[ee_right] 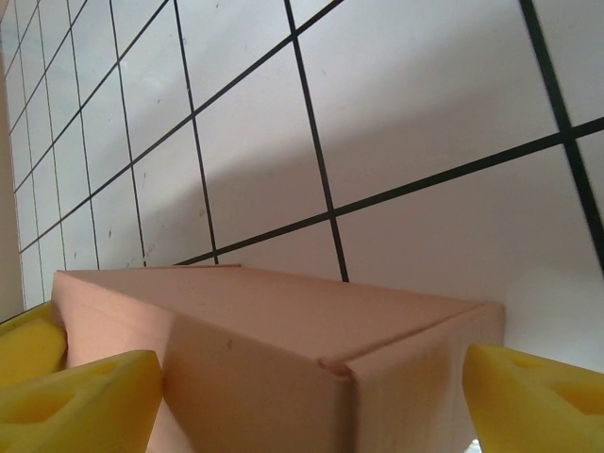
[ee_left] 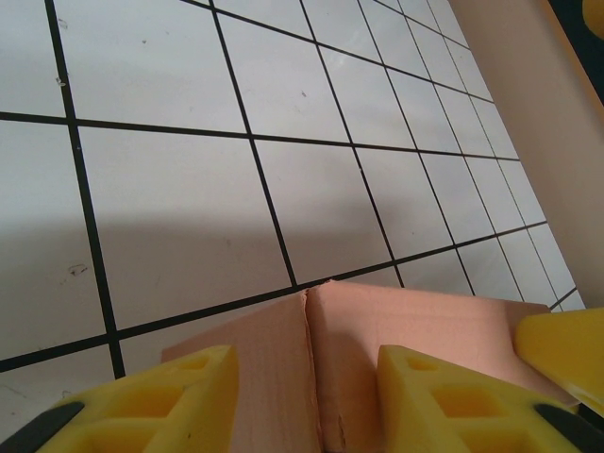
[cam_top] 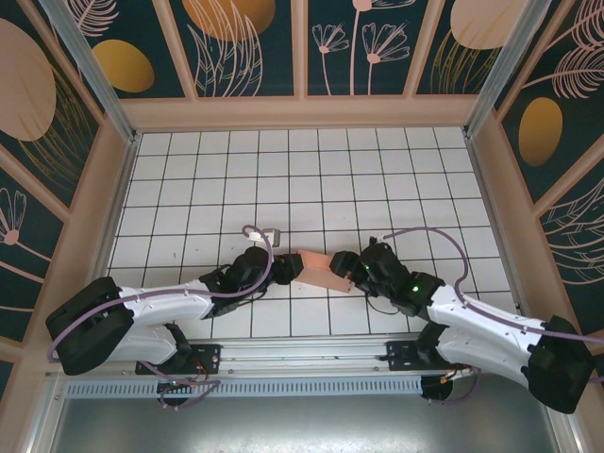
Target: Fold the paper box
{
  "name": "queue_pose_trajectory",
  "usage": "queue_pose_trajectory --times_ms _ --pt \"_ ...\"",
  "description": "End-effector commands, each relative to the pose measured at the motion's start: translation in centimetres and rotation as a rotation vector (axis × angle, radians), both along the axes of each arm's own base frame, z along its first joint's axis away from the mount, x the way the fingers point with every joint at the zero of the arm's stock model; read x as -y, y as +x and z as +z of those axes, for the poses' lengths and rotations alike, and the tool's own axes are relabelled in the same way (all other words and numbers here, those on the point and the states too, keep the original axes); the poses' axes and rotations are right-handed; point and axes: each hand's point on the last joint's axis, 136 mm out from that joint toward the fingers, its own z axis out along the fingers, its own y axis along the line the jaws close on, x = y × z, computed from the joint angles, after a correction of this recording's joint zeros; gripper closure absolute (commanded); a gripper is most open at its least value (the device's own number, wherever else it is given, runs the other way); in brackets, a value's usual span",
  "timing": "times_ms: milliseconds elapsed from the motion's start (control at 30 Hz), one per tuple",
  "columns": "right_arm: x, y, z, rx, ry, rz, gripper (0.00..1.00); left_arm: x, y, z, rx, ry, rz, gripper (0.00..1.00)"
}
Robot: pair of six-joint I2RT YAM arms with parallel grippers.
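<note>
The paper box (cam_top: 319, 269), already a closed box shape, sits on the gridded table (cam_top: 283, 170), toward 6 o'clock from centre. My right gripper (ee_right: 311, 368), at the box's 3 o'clock, straddles it wide, one finger clear. My left gripper (ee_left: 304, 368), at 9 o'clock, overlaps the box end; I cannot tell whether it grips.

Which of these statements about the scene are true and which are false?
1. The box lies between the left arm and the right arm. True.
2. The box is blue. False: it is salmon-pink.
3. The table is white with a black grid. True.
4. The box sits at the table's far edge. False: it lies towards the near edge, close to the arms.
5. The left arm's fingers are yellow. True.
</note>
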Motion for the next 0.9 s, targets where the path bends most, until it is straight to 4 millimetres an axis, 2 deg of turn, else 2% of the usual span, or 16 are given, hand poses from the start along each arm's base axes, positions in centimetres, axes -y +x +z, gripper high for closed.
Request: queue_pose_trajectory --times_ms 0,100,233,300,433,533,600,667,733,867 --pt "-0.7 -0.2 0.0 -0.006 -0.018 0.042 0.16 -2.6 -2.2 -5.9 -0.123 0.214 -0.032 0.59" --pt "-0.4 -0.6 -0.6 -0.026 -0.041 0.05 0.18 -2.7 -2.2 -6.0 -0.122 0.225 -0.033 0.59" --pt "0.5 -1.2 -1.2 -0.049 -0.079 0.049 0.31 -3.0 -2.1 -6.0 -0.121 0.24 -0.026 0.59" --pt "1.0 -1.6 -1.9 -0.074 -0.093 0.044 0.33 -3.0 -2.1 -6.0 -0.122 0.246 -0.027 0.59" --pt "1.6 -2.1 -2.8 -0.114 -0.127 0.034 0.5 -3.0 -2.1 -6.0 -0.117 0.254 -0.027 0.59" --pt "2.4 -2.0 -2.8 -0.116 -0.17 0.02 0.57 -3.1 -2.0 -6.1 -0.118 0.259 -0.025 0.59" --pt "3.1 -1.9 -2.7 -0.118 -0.201 0.006 0.54 -3.1 -2.0 -6.0 -0.113 0.262 -0.026 0.59" --pt "3.6 -1.6 -2.1 -0.098 -0.217 0.001 0.38 -3.1 -1.8 -5.8 -0.103 0.268 -0.025 0.58" --pt "3.7 -1.0 -1.3 -0.06 -0.217 0.003 0.28 -2.9 -1.6 -5.4 -0.09 0.27 -0.031 0.56" --pt "3.4 0.5 1.1 0.053 -0.243 0.041 0.17 -1.8 -1.1 -3.9 -0.068 0.267 -0.056 0.54"
